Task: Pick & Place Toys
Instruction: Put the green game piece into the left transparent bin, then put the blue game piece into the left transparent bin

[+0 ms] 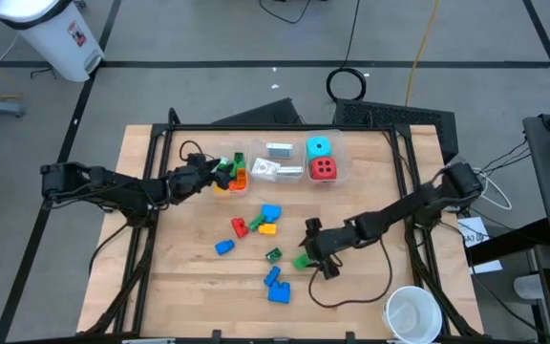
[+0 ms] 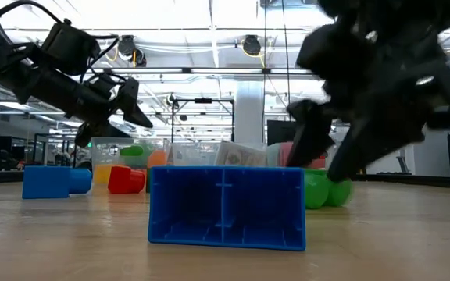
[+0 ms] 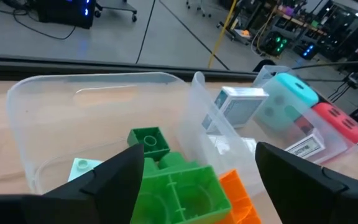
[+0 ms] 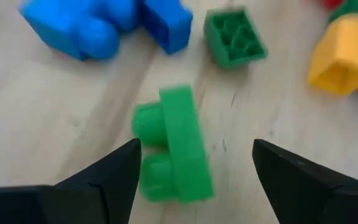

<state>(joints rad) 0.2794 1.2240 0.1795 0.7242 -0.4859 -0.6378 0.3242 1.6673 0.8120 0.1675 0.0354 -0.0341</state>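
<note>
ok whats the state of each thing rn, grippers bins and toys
left gripper: open, over the left bin
right gripper: open, over a green brick
green brick: on its side on the table
left bin: holds green and orange bricks
right bin: holds both dice
middle bin: holds cards
cup: upright

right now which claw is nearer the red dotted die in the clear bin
Right. The left claw is open over the leftmost clear plastic bin, farther from the red dotted die; the right claw is open lower down, over a green plastic brick.
</note>
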